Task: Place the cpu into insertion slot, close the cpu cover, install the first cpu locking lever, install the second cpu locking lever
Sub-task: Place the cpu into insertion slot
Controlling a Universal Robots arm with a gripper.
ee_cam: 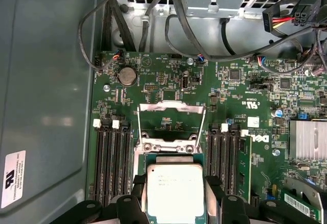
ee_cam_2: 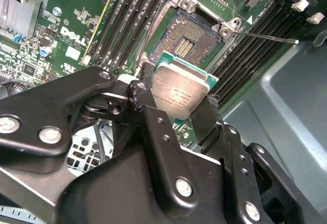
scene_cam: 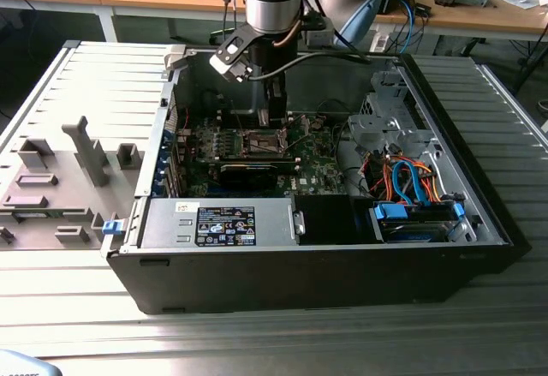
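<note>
fingers (ee_cam_2: 203,118) clamped on the cpu (ee_cam_2: 180,94) by its side edges, holding it flat just above the bare insertion slot (ee_cam_2: 186,39), with the cpu cover (ee_cam: 171,107) flipped up to leave the contacts clear for seating

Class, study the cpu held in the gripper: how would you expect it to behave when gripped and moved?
The cpu is probably stiff: it lies flat, unbent, clamped by its edges in the gripper. Its smooth metal top looks slippery, so an edge grip seems wise. It is likely light, being small and thin.
</note>
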